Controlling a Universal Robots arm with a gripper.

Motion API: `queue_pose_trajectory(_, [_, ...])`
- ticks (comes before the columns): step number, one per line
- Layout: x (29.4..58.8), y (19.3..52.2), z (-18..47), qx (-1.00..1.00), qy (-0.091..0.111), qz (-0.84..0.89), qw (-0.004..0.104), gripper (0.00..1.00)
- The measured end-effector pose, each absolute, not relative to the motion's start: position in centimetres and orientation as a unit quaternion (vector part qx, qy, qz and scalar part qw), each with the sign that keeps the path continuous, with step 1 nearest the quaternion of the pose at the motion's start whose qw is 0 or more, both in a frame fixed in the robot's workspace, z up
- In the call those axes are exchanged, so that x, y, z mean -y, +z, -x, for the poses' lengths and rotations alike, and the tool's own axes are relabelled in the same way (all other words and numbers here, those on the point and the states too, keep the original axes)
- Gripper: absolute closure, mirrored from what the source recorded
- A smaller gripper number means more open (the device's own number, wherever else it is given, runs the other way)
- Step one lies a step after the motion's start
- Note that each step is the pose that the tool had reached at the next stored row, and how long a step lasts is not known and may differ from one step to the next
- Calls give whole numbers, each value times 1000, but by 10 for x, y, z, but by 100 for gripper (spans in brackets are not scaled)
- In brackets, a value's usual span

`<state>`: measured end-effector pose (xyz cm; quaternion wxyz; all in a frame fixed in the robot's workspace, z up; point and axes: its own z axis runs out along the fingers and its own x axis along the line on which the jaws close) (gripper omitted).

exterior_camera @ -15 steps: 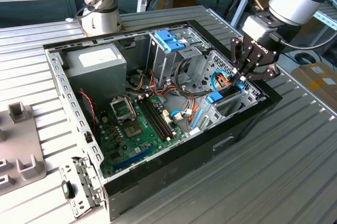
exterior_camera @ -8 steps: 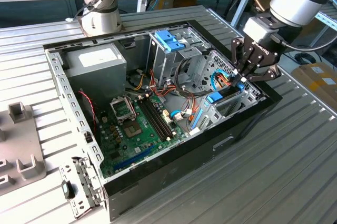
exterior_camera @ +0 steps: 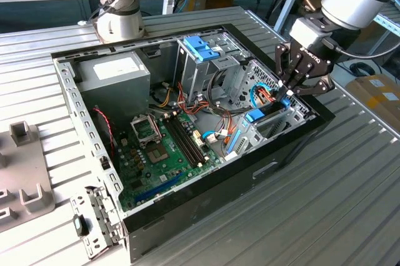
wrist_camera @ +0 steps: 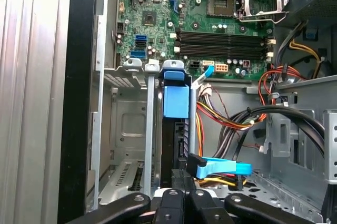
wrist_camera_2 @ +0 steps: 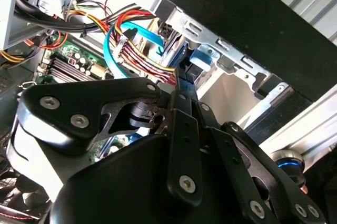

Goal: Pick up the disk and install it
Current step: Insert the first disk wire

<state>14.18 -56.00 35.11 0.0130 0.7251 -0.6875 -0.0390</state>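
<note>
The disk (wrist_camera: 176, 124), blue-framed and standing on edge, sits in a drive bay slot inside the open case, its blue end (exterior_camera: 257, 115) showing.

We see open room in the drive bay (wrist_camera: 124, 145), left of center in the first wrist view, walled by the black case edge (wrist_camera: 81, 98). The disk (wrist_camera: 176, 129) fills the slot beside it. Right of center, bundled power cables (wrist_camera: 226, 119) and a blue data cable (wrist_camera: 221, 167) crowd the passage. In the exterior view, the tall metal cage (exterior_camera: 206, 69) blocks the upper middle.
</note>
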Motion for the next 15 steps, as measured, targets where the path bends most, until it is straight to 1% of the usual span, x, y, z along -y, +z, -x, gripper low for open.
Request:
queue_pose_trajectory(10, [560,351,-160,687,-44,-725,17,89])
queue_pose_trajectory(15, [560,351,-162,687,-44,-725,18,89])
